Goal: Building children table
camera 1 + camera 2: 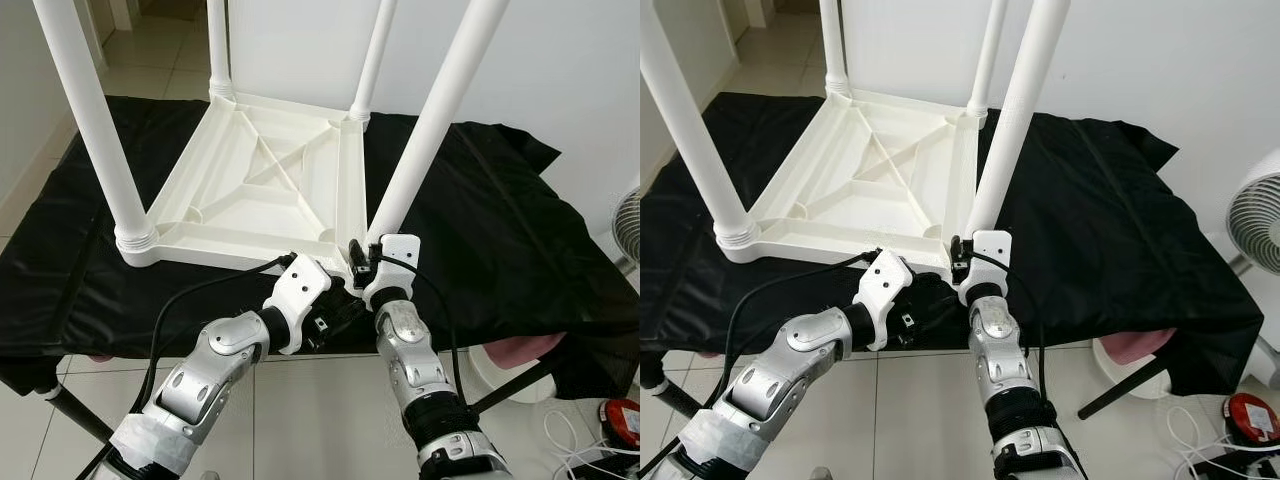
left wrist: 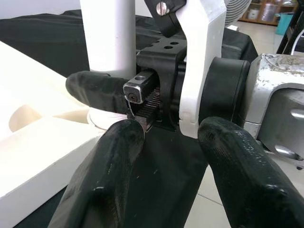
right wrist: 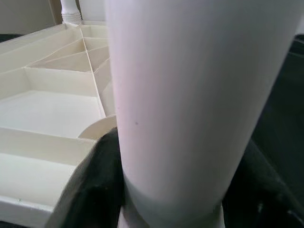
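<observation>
A white plastic children's table (image 1: 250, 190) lies upside down on a black cloth (image 1: 500, 220), its legs pointing up. My right gripper (image 1: 363, 255) is shut around the base of the near right leg (image 1: 425, 130), just above the socket at the table's corner. In the right wrist view the leg (image 3: 190, 95) stands between the black fingers (image 3: 95, 185). My left gripper (image 1: 338, 303) hangs just left of and below the right one at the cloth's front edge. It is open, its fingers (image 2: 104, 180) spread and holding nothing, pointed at the right gripper's finger (image 2: 95, 90) on the leg (image 2: 108, 33).
The cloth-covered surface ends just in front of my arms, with tiled floor below. A white fan (image 1: 1255, 215) stands at the right, a red object (image 1: 1248, 415) with cables lies on the floor, and something pink (image 1: 1130, 345) sits under the cloth's right edge. A wall is close behind.
</observation>
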You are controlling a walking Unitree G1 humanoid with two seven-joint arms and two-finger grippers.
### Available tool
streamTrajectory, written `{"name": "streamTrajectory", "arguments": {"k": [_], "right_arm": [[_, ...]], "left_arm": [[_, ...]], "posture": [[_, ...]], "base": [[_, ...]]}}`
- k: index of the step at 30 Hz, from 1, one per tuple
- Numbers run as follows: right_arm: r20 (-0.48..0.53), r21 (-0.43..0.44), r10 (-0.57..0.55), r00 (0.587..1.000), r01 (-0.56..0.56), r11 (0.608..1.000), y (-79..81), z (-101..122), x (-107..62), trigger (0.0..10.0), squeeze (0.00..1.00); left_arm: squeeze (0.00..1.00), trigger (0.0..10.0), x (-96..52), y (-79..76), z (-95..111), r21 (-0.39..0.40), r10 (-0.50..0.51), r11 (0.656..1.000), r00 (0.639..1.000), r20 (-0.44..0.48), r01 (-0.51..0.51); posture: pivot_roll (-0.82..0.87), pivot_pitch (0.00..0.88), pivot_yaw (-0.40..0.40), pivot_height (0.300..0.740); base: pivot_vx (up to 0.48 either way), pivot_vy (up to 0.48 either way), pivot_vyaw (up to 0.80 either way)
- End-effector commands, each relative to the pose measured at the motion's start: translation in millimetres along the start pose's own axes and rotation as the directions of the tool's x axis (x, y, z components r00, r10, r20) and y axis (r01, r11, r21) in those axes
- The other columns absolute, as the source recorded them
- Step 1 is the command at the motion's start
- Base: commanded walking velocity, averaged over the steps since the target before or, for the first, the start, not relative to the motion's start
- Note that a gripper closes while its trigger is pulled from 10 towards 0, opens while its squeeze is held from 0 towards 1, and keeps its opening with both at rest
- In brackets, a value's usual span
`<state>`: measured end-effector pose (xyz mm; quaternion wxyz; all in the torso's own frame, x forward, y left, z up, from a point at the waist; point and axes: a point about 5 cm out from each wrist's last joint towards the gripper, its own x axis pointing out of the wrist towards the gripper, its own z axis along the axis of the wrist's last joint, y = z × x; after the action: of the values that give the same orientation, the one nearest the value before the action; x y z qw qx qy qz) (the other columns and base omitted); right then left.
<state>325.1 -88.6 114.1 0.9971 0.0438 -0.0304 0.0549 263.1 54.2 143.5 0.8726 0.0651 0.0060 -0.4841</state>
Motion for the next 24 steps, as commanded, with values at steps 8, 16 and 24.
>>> {"name": "streamTrajectory", "arguments": {"k": [8, 16, 24], "right_arm": [[0.006, 0.044, 0.065, 0.998, -0.065, 0.997, 1.9, -0.2, -5.2, 10.0, 1.0], [-0.01, -0.108, 0.376, 0.926, -0.375, 0.921, -30.5, 13.5, -4.2, 10.0, 0.0], [-0.121, -0.183, 0.513, 0.85, -0.527, 0.83, -51.5, 10.7, -3.6, 10.0, 0.0]], "left_arm": [[0.0, 10.0, 0.6, -4.8, -0.4, 0.013, -0.045, 0.999, 0.999, -0.007, 0.045], [0.0, 10.0, 0.7, -5.1, -0.7, 0.011, -0.048, 0.999, 0.999, -0.008, 0.048], [0.0, 10.0, 3.7, -5.3, 0.4, 0.015, -0.065, 0.998, 0.998, -0.006, 0.065]], "posture": [[0.07, 0.0, -0.111, 0.74], [0.05, 0.0, -0.099, 0.74], [0.03, 0.0, -0.09, 0.74]], "base": [[0.0, 0.0, 0.0], [0.0, 0.0, 0.0], [0.0, 0.0, 0.0]]}}
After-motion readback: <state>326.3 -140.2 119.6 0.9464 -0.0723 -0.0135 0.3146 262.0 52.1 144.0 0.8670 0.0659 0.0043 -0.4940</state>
